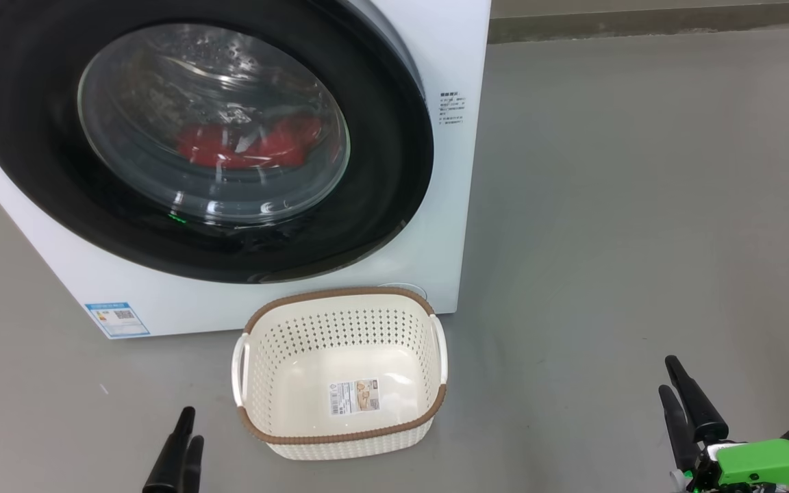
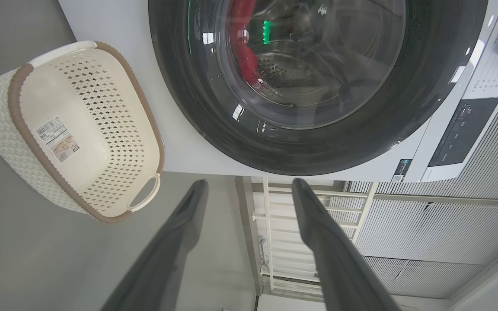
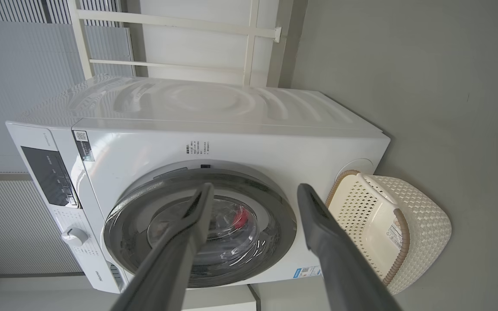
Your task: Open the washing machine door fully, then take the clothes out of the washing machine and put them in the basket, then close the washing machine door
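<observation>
The white washing machine (image 1: 453,48) stands at the upper left, and its door (image 1: 31,137), black-rimmed with a glass bowl, lies shut against the front. Red clothes (image 1: 230,147) show through the glass inside the drum. An empty cream basket (image 1: 340,293) sits on the floor just in front of the machine. My left gripper (image 1: 190,428) is low, left of the basket, and open. My right gripper (image 1: 668,375) is low at the far right, open and holding nothing. The left wrist view faces the door (image 2: 188,108), clothes (image 2: 242,52) and basket (image 2: 15,86). The right wrist view has the door (image 3: 275,207) between its fingers, beside the basket (image 3: 422,216).
Grey floor (image 1: 641,205) spreads wide to the right of the machine. A blue label (image 1: 117,319) is on the machine's lower front. The control panel (image 3: 50,175) and knob (image 3: 74,236) sit along the machine's top edge. White railing (image 3: 180,43) stands behind the machine.
</observation>
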Available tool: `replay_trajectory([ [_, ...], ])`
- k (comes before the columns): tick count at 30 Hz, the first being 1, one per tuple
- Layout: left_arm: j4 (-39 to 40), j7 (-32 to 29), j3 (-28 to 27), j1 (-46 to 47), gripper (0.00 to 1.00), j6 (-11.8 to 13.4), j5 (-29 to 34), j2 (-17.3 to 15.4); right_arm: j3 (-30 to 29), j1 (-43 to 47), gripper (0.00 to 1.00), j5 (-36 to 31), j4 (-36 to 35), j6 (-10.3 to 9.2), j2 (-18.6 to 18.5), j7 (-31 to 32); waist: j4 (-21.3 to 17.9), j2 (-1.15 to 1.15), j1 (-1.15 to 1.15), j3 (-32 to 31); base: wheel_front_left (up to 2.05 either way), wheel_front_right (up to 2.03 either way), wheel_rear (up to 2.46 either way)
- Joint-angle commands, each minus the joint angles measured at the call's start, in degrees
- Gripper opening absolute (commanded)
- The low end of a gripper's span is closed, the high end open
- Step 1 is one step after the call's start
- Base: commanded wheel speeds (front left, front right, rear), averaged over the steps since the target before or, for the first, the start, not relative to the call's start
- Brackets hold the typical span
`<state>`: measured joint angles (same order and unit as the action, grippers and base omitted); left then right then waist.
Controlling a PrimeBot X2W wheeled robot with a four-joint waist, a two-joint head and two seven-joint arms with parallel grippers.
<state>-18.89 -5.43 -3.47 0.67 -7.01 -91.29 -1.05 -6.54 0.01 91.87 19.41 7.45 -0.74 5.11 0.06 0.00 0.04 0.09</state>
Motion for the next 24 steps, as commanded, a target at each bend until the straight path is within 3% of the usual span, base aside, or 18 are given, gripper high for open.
replay_trajectory([
  [1, 1.91, 0.55, 0.0, 1.02, 1.0, -0.03, 0.67, -0.8, 0.31, -1.01, 1.0, -0.64, -1.84, 0.0, -0.58, -0.48, 0.01, 0.0, 0.05, 0.01, 0.0, 0.0, 0.0],
  [4, 2.23, 1.1, 0.45, 0.93, 1.0, -0.04, 2.11, -1.27, 0.63, -0.81, 1.0, -2.03, -2.26, 0.0, -0.7, -0.99, 0.02, 0.0, -0.03, 0.14, 0.0, 0.0, 0.0],
  [24, 4.16, 4.51, 1.17, 0.5, 1.0, -0.12, 20.41, -1.31, 2.72, 0.29, 1.0, -16.33, -3.39, 0.01, -1.45, -4.36, 0.2, 0.0, -0.04, 0.55, 0.0, 0.0, 0.0],
])
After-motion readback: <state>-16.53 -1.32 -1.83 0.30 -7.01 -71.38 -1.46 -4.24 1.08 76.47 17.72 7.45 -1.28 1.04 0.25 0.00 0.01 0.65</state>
